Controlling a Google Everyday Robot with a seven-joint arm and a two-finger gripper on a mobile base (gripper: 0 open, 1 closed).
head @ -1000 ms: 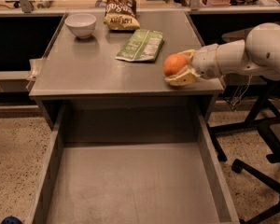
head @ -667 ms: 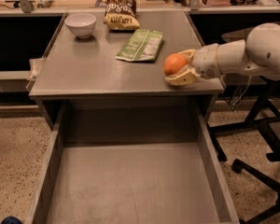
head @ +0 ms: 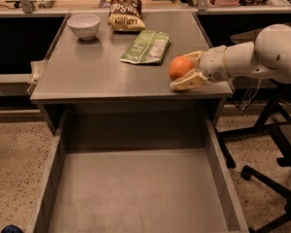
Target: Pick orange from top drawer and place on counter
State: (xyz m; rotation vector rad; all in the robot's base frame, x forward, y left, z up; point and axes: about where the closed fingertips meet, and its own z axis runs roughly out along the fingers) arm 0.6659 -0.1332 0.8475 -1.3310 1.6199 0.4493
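Camera view: where is the orange (head: 180,67) seen against the counter (head: 87,69)?
At the counter's right front corner, close to the front edge. Whether the surface is touched by it cannot be told.

How is the gripper (head: 183,70) set?
It is opening around the orange. One pale finger is laid over the far side of the fruit and the other is set under its near side. The white arm (head: 252,57) is reached in from beyond the counter's right edge.

What else is carried by the counter?
A white bowl (head: 84,25) is placed at its back left. A chip bag (head: 125,12) is stood at the back middle. A green packet (head: 146,47) is laid flat near the centre, just beside the orange.

And below the counter?
The top drawer (head: 136,193) is pulled out from under the front edge, and its grey bottom is shown bare.
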